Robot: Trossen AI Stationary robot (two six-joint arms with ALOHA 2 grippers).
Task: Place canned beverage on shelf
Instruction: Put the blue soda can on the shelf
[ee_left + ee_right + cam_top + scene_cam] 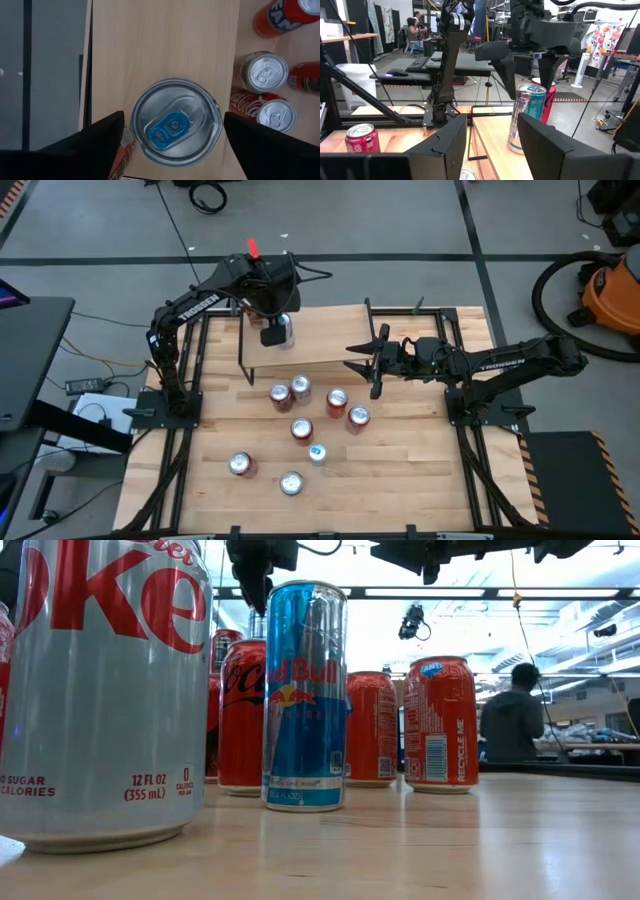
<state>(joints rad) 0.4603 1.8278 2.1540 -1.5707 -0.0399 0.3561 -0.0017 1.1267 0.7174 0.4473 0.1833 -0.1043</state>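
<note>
A slim silver-and-blue can (176, 127) is seen standing upright on the shelf (330, 335), near the far left corner of its light-wood board. The left gripper (172, 145) is poised directly above it, its two dark fingers spread on either side of the can's rim with clear gaps showing, so the gripper is judged released and nothing is grasped. In the right wrist view the same can (526, 117) is shown resting on the board with the left gripper's fingers hanging around its top, not pressed against it.

The right gripper (372, 362) is held at the right part of the shelf, just above the board's near edge, with its fingers parted and empty; it appears to be waiting.

The step in hand is judged to be the release of a can placed on the shelf. A second, red can is glimpsed close behind the placed one, though it cannot be told whether they touch.

On the surface below, a cluster of cans (300, 412) is left standing, mostly red, with a further blue-topped can (317, 451) and a few others nearer. The next move is likely a straight lift of the left gripper clear of the can's top, so that it is not tipped, followed by a reach toward one of the cans still on the surface.
</note>
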